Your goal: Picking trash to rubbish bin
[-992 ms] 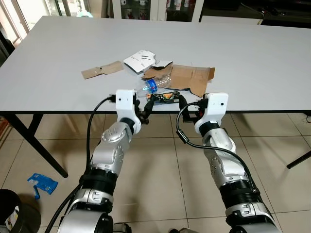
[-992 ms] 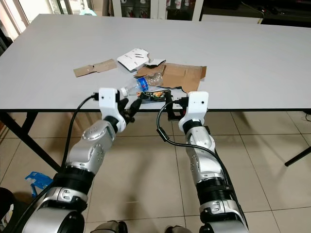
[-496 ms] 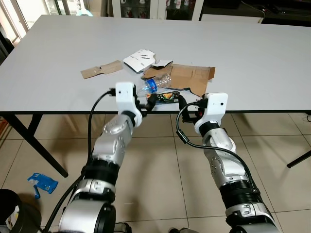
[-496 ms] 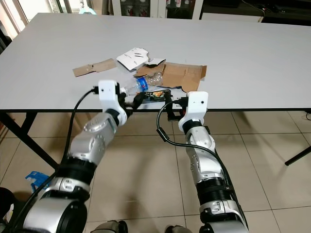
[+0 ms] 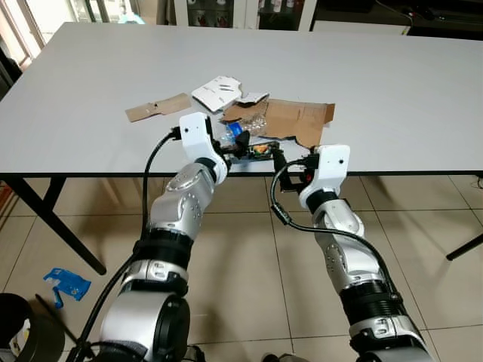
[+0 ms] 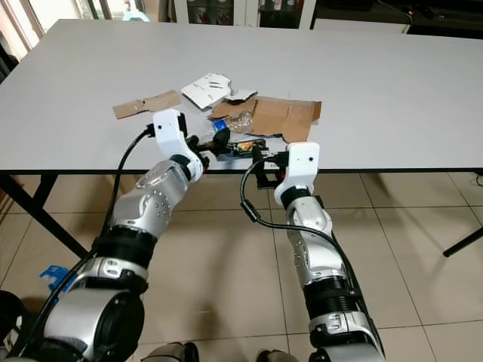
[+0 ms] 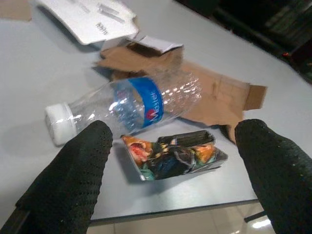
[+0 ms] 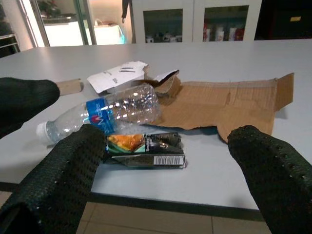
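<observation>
A crushed clear bottle (image 7: 131, 105) with a blue label and white cap lies near the table's front edge. A dark, colourful snack wrapper (image 7: 173, 155) lies just in front of it. My left gripper (image 5: 235, 145) is open, low over the table edge, its fingers straddling the wrapper and the bottle's label end. My right gripper (image 5: 283, 161) is open too, at the table edge just right of the wrapper (image 8: 145, 148), level with the tabletop. The bottle (image 8: 105, 114) lies beyond it. Neither gripper holds anything.
Flat brown cardboard (image 5: 294, 121), a white carton (image 5: 217, 93) and a cardboard strip (image 5: 157, 108) lie behind the bottle on the grey table (image 5: 377, 75). On the tiled floor at left are a dark bin (image 5: 16, 328) and a blue scrap (image 5: 64, 285).
My left arm has risen and reached forward only slightly, at the table edge by the wrapper. The right arm has barely moved.
</observation>
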`<state>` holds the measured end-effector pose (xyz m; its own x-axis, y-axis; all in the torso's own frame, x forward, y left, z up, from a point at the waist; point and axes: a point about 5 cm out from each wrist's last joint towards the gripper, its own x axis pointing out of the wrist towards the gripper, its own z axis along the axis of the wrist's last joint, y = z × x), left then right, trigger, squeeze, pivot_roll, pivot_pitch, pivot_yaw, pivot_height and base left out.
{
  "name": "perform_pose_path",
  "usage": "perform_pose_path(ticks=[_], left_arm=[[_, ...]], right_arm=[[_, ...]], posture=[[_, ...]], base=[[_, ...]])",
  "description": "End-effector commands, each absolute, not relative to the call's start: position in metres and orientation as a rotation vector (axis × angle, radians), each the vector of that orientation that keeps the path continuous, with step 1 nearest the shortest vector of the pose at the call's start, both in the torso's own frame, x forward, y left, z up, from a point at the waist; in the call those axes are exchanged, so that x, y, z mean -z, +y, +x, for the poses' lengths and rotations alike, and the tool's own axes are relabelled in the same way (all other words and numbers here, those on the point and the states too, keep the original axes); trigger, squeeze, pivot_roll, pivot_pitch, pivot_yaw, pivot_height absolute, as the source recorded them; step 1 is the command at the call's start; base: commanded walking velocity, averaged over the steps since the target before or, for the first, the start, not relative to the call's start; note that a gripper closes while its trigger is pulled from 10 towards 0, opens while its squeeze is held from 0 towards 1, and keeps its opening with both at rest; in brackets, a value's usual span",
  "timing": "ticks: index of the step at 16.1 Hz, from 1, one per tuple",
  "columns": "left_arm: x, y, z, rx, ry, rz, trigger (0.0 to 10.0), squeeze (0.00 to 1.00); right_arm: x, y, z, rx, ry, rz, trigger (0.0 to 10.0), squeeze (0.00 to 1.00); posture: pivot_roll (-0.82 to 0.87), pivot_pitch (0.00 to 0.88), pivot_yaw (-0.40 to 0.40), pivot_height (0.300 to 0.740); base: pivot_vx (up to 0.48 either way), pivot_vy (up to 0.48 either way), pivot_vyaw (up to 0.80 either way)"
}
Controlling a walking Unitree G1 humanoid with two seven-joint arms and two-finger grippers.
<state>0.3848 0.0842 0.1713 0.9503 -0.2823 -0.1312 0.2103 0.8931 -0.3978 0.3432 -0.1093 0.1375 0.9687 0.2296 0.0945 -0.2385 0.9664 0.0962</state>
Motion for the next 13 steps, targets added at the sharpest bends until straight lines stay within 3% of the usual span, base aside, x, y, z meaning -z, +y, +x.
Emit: perform_pose_path(ticks=[1,5,6,13], left_arm=[[-0.175,0.075,0.387,0.252,0.212,-0.389,10.0,1.00],[-0.175,0.061,0.389,0.233,0.249,-0.358,10.0,1.00],[-0.174,0.058,0.389,0.233,0.262,-0.352,10.0,0.00],[-0.183,0.056,0.398,0.183,0.302,-0.335,10.0,0.00]], right_arm=[[-0.137,-0.112,0.341,-0.237,-0.079,0.111,10.0,0.00],[-0.137,-0.111,0.341,-0.245,-0.078,0.110,10.0,0.00],[-0.137,-0.111,0.340,-0.247,-0.077,0.110,10.0,0.00],[-0.138,-0.105,0.336,-0.335,-0.063,0.116,10.0,0.00]], posture=[[-0.02,0.108,-0.034,0.740],[-0.03,0.108,-0.031,0.740],[-0.03,0.110,-0.030,0.740],[-0.04,0.118,-0.022,0.740]], base=[[0.000,0.000,0.00],[0.000,0.000,0.00],[0.000,0.000,0.00],[0.000,0.000,0.00]])
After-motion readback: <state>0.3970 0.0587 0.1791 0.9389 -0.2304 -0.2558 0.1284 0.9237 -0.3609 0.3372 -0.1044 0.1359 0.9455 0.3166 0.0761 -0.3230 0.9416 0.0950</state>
